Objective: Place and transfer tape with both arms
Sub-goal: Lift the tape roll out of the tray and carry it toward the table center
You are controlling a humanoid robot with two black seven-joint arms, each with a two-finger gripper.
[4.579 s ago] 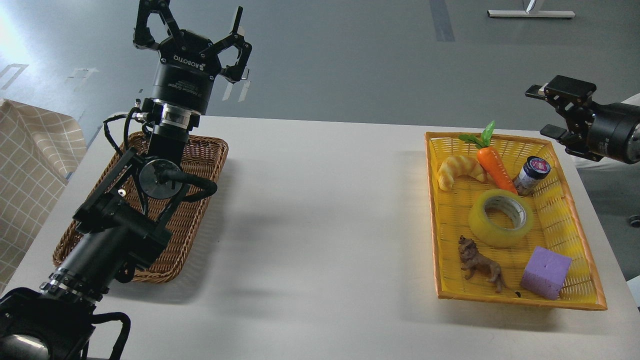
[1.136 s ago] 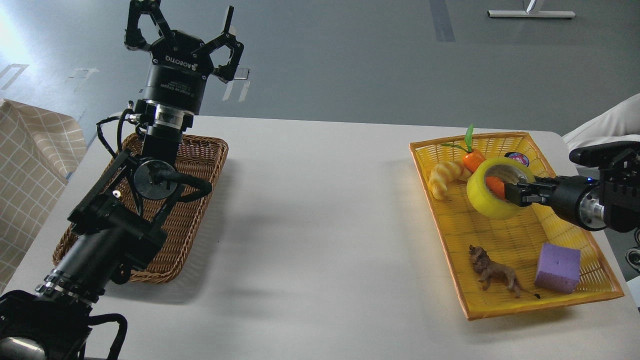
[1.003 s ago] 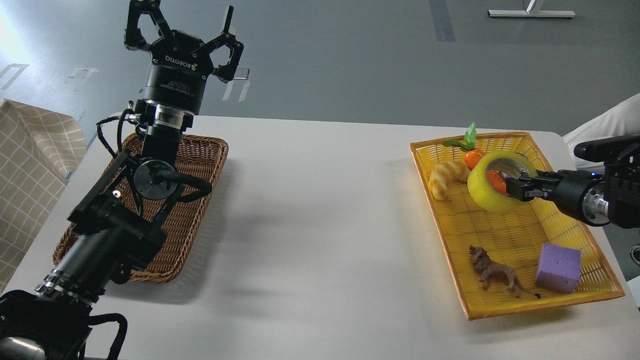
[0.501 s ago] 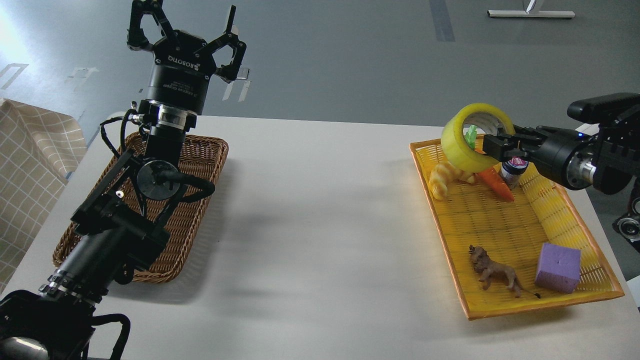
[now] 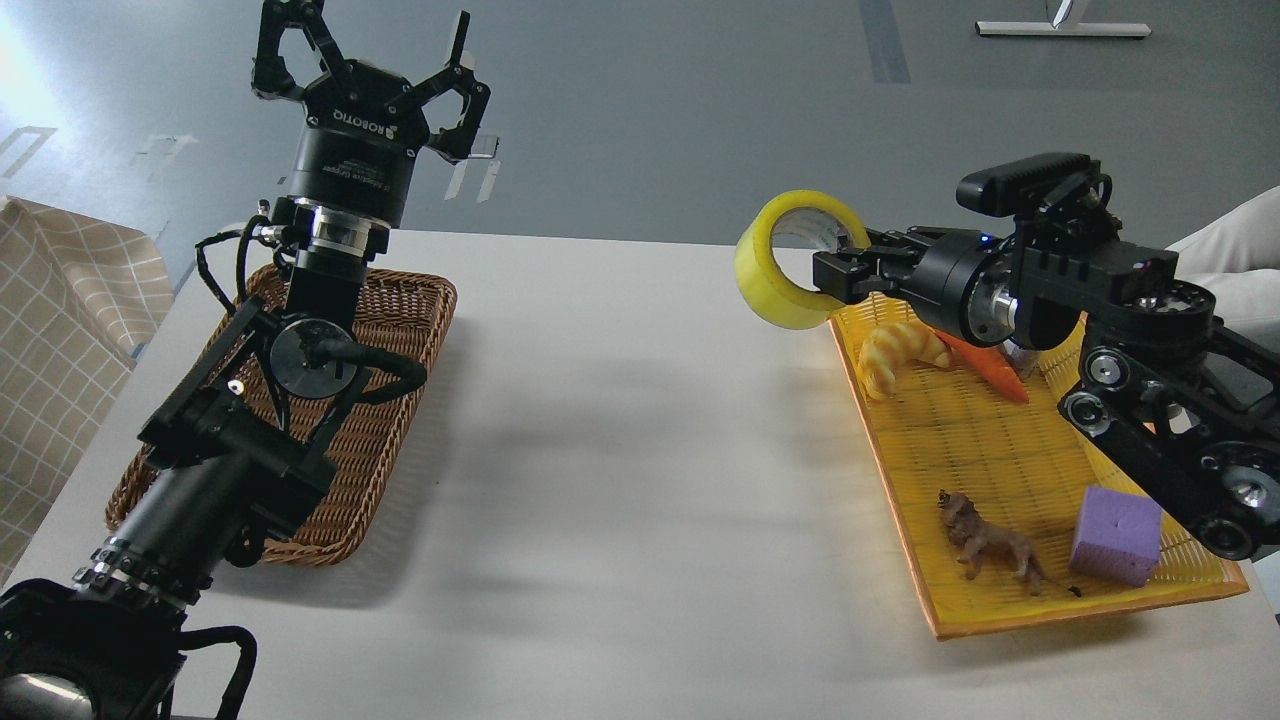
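Observation:
The yellow tape roll (image 5: 778, 278) hangs in the air above the table, just left of the yellow tray's far left corner. My right gripper (image 5: 835, 277) is shut on the roll's right wall, with one finger inside the core. My left gripper (image 5: 365, 45) is open and empty, raised high and pointing up, above the far end of the brown wicker basket (image 5: 395, 400). The two grippers are far apart.
The yellow tray (image 5: 1010, 610) at the right holds a croissant (image 5: 897, 352), a carrot (image 5: 985, 368), a toy lion (image 5: 985, 547) and a purple foam cube (image 5: 1116, 535). The white table (image 5: 620, 450) lies between basket and tray. A checked cloth (image 5: 55, 320) is at far left.
My right gripper has lifted the tape out of the yellow tray and carried it up and to the left, past the tray's edge. The left arm has hardly moved.

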